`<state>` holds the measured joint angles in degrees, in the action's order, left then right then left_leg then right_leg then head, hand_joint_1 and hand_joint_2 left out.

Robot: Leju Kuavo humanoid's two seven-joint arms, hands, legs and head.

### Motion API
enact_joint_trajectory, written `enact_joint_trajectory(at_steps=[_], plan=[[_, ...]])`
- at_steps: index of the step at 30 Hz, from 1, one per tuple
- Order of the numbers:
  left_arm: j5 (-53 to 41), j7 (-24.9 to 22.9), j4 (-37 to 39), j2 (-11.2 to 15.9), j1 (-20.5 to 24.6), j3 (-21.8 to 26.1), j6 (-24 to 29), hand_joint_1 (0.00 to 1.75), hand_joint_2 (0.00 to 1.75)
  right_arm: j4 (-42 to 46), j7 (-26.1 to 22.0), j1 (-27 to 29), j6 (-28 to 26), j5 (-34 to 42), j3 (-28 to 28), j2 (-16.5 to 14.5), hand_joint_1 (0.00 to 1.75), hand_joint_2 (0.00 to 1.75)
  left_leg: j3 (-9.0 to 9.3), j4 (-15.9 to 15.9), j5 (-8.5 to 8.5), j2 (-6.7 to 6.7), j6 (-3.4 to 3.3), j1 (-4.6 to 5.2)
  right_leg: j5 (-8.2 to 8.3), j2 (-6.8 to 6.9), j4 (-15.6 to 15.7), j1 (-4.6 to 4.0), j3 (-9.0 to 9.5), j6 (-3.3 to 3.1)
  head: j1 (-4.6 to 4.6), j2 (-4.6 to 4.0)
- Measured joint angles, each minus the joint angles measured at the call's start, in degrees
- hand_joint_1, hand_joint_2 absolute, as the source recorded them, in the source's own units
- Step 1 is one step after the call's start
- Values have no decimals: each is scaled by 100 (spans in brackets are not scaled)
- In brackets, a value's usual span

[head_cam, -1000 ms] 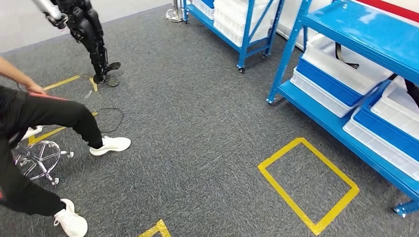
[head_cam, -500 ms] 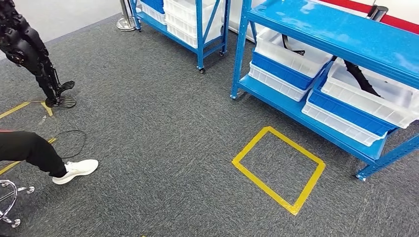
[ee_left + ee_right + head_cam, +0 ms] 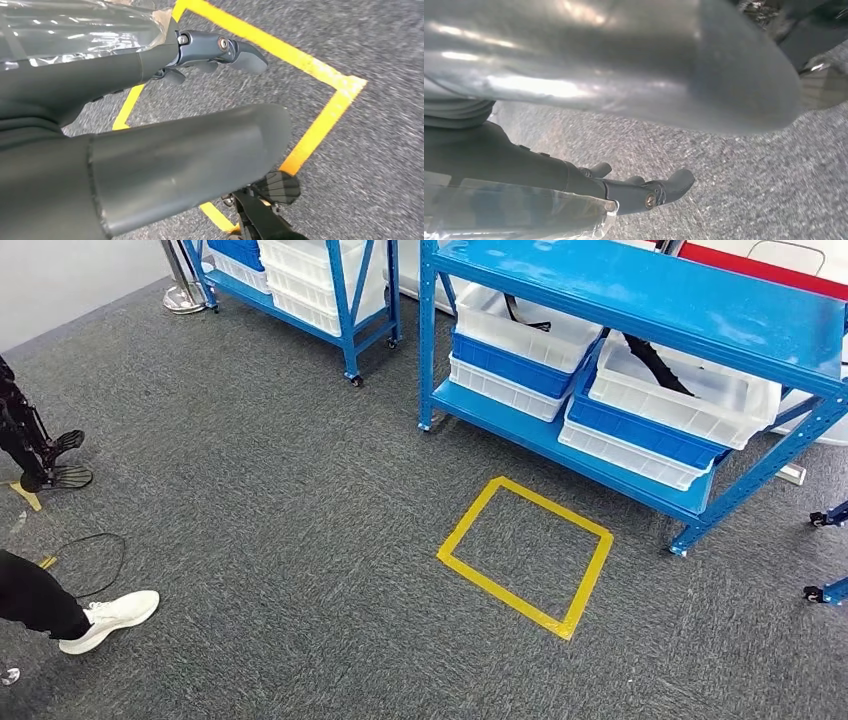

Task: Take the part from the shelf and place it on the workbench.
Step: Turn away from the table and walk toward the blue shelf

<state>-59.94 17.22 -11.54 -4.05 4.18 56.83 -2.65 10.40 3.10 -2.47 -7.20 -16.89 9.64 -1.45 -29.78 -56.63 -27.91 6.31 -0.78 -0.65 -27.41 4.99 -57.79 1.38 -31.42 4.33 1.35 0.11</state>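
Two blue metal shelf units stand on the grey carpet — the near shelf (image 3: 640, 300) carries two stacks of white and blue plastic bins, and a black strap-like part (image 3: 655, 362) lies in the right-hand top bin (image 3: 690, 400). Since the earlier frames the camera has swung, bringing the shelf and the yellow tape square (image 3: 525, 555) toward centre. The left hand (image 3: 220, 50) and right hand (image 3: 649, 192) hang over the carpet, fingers apart, holding nothing.

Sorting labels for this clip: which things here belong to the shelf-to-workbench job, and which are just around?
Job:
blue metal shelf
white plastic bins
long black parts in them
yellow tape square

Bystanders:
second blue shelf
person's white shoe
black cable loop
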Motion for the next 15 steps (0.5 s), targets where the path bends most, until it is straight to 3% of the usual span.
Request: enact_joint_trajectory(at_steps=[1,3,5,7,8,9,10,11,13,15], plan=[[-16,13,-1,5,5,0,15,0,0,0,0,-7,-2,1,6,-4,0,0,29,-2,-21,60,40,14,26,35,65,-14,24,-51,-8,0],[-28,27,-1,5,32,-1,38,0,0,0,0,-5,-4,2,18,-5,0,0,83,-2,-59,155,112,-13,47,-125,61,-5,6,-166,-32,0],[-32,32,0,3,52,-3,46,0,0,0,0,-7,-5,2,23,-3,0,0,13,-243,-272,-84,169,-60,79,-279,71,28,24,-269,-36,0],[-37,35,2,1,38,-5,50,0,0,0,1,-11,-9,3,25,-4,0,0,-305,-970,-701,-481,194,-81,108,-436,72,25,25,-334,-43,0],[-39,36,3,1,26,-5,57,0,0,0,2,-8,-11,3,26,-7,0,0,-505,-1378,-875,-581,196,-82,112,-522,71,8,20,-347,-44,0],[-39,37,3,3,15,-6,67,0,0,0,2,-3,-12,2,27,-9,0,0,-655,-1644,-931,-624,191,-81,115,-617,70,-6,20,-352,-44,0],[-39,38,2,4,8,-6,79,0,0,0,2,3,-14,1,28,-11,0,0,-715,-1697,-859,-643,178,-81,115,-714,67,-17,27,-352,-43,0],[-39,41,2,4,7,-6,91,0,0,0,2,7,-18,-2,30,-12,0,0,-657,-1498,-669,-663,158,-81,114,-802,65,-22,39,-351,-43,0],[-50,51,2,6,7,-6,115,0,0,0,2,6,-27,-7,32,-16,0,0,-370,-756,-212,-840,103,-85,113,-963,61,-24,57,-347,-43,0],[-62,69,2,10,7,-8,146,0,0,0,2,-8,-33,-10,34,-23,0,0,-164,-226,0,-1038,65,-86,108,-1089,43,-53,35,-323,-38,0]])
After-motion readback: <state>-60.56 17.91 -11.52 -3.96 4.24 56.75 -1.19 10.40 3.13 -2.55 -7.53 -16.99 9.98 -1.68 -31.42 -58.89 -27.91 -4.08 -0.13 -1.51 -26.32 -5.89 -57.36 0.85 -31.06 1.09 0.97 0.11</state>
